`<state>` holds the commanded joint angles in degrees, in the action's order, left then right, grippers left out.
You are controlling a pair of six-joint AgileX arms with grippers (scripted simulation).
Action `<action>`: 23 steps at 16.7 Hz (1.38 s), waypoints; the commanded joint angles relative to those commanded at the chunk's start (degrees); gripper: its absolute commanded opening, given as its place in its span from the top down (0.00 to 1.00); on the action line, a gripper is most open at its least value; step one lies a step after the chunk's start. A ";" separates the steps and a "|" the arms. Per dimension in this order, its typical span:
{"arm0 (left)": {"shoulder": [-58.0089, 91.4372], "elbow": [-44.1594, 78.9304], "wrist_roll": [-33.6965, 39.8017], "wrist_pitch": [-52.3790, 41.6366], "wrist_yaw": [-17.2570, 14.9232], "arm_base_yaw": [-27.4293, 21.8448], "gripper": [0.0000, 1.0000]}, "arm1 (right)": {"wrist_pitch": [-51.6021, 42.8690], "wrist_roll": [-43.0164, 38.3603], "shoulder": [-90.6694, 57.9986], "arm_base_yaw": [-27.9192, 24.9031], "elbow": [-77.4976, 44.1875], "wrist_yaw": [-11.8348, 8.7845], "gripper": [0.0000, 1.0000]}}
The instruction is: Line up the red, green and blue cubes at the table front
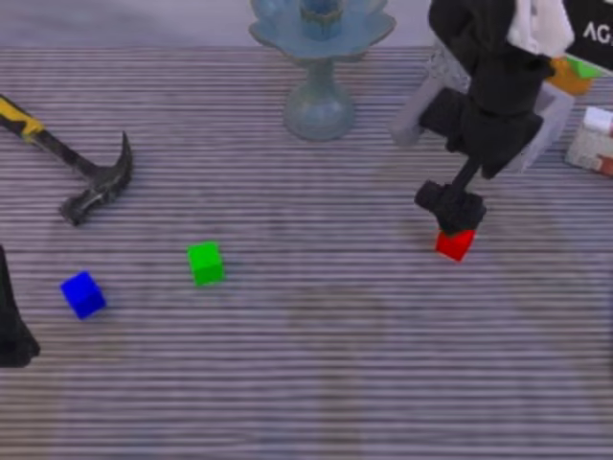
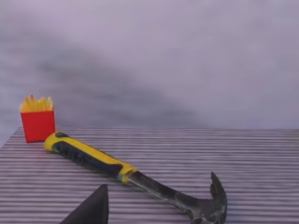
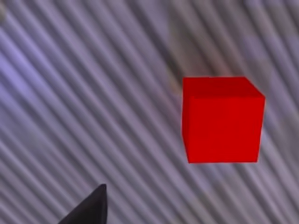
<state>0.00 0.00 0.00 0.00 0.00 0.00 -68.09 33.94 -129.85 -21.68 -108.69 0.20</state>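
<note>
While you watch from above, note these points.
Red cube (image 1: 455, 243): glossy, plain, right of tabletop (image 1: 335, 383) centre; in the right wrist view (image 3: 222, 121) it shows against the stripes with one finger (image 3: 88, 210) well apart from it.
Right gripper (image 1: 452, 213): directly over the red cube; you can tell it is not gripping the cube.
Green cube (image 1: 205, 263): left of centre, alone.
Blue cube (image 1: 83, 294): near the left edge, beside the green one.
Left gripper (image 1: 11, 331): parked at the left edge; grip state unclear.
Hammer (image 1: 81, 172): back left.
Open room: you have a bare front strip along the near edge.
</note>
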 joint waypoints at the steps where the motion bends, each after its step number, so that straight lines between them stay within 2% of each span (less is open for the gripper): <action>1: 0.00 0.00 0.00 0.00 0.00 0.00 0.00 | -0.52 0.31 -1.06 -0.19 -1.07 0.02 0.00; 8: 0.00 0.00 0.00 0.00 0.00 0.00 0.00 | 0.30 0.48 -1.81 -0.10 -0.63 0.03 0.00; 15: 0.00 0.00 0.00 0.00 0.00 0.00 0.00 | 14.79 0.31 -7.03 -0.33 8.20 0.09 0.00; 20: 0.00 0.00 0.00 0.00 0.00 0.00 0.00 | 15.88 0.30 -7.61 -0.36 9.02 0.10 0.00; 23: 0.00 0.00 0.00 0.00 0.00 0.00 0.00 | 15.88 0.30 -7.61 -0.36 9.02 0.10 0.23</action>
<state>0.00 0.00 0.00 0.00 0.00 0.00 -52.21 34.24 -137.45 -22.03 -99.67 0.30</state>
